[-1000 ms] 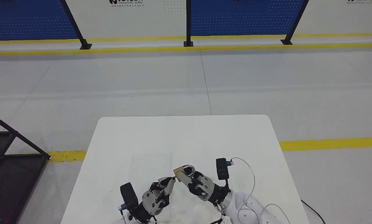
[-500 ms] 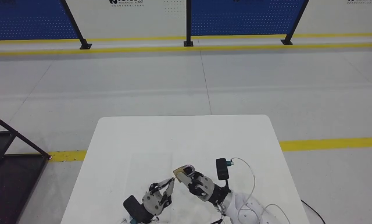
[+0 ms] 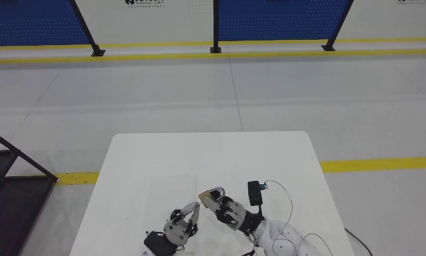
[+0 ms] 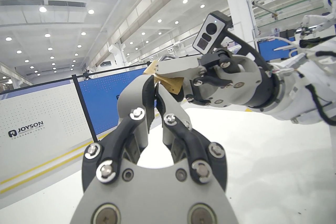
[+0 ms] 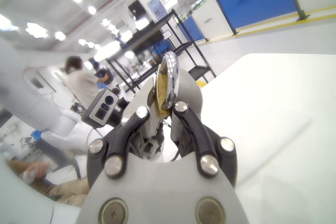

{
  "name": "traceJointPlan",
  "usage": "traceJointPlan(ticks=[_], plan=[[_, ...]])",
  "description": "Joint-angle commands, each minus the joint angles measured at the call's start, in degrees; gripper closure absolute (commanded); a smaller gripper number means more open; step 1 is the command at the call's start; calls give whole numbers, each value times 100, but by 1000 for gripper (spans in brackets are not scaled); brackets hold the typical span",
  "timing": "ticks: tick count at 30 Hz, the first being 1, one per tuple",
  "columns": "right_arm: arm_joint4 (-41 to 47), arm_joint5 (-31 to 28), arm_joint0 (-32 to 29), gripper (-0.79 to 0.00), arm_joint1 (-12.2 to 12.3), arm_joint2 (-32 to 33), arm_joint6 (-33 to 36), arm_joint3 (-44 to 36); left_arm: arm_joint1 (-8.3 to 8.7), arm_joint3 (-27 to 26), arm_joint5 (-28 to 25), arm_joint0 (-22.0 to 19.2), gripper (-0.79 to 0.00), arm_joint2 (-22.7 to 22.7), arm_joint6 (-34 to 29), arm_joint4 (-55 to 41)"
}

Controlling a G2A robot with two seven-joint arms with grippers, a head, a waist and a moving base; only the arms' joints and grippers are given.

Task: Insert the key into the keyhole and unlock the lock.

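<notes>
A brass padlock [image 3: 209,195] with a chrome shackle [image 5: 172,70] is held above the near part of the white table [image 3: 200,156]. My right gripper [image 3: 214,201] is shut on the lock's body [image 5: 159,96], with the shackle sticking out beside the fingers. My left gripper [image 4: 155,83] is shut on a thin key [image 4: 156,90], seen edge-on between its pads. In the top view the left gripper [image 3: 192,209] sits just left of the lock. The key's tip meets the brass body [image 4: 173,84]; the keyhole itself is hidden.
A black metal rack [image 3: 14,164] stands off the table's left side. A white cable [image 3: 287,197] loops beside the right arm. The far half of the table is bare, and blue and white barrier panels [image 3: 279,10] stand well beyond it.
The left wrist has turned, its black camera block swinging toward the table's near edge. The left fingertips stay at the lock, which has barely moved.
</notes>
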Motion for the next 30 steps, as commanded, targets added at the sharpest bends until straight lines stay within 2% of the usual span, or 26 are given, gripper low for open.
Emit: traceJointPlan(ticks=[1,7,8,11,15,18,22,25,30], plan=[[21,-10,0,0,2,14,-27,3,7,-39,-205,22,-785,-6,-13,-134],[79,80,27,0,9,86,-69,52,116,-365,-1464,329,-785,-287,12,-888],[119,109,49,0,7,79,-27,94,173,-482,-1906,475,-785,-476,-23,-1139],[243,299,157,0,-8,4,221,234,302,-706,-2688,822,-785,-994,-185,-1625],[369,964,524,0,-104,-403,961,539,485,-893,-3716,1432,-785,-1926,-274,-2307],[429,1275,862,0,-212,-875,1679,858,565,-821,-4059,1727,-785,-2448,-395,-2548],[669,1630,1284,0,-400,-1442,2323,1345,612,-692,-4303,1916,-785,-2836,-572,-2810],[658,2109,1599,0,-581,-1822,2480,1735,619,-640,-4368,1970,-785,-2951,-625,-2924],[513,2590,1946,0,-845,-2321,2564,2209,619,-640,-4368,1970,-785,-2951,-625,-2924]])
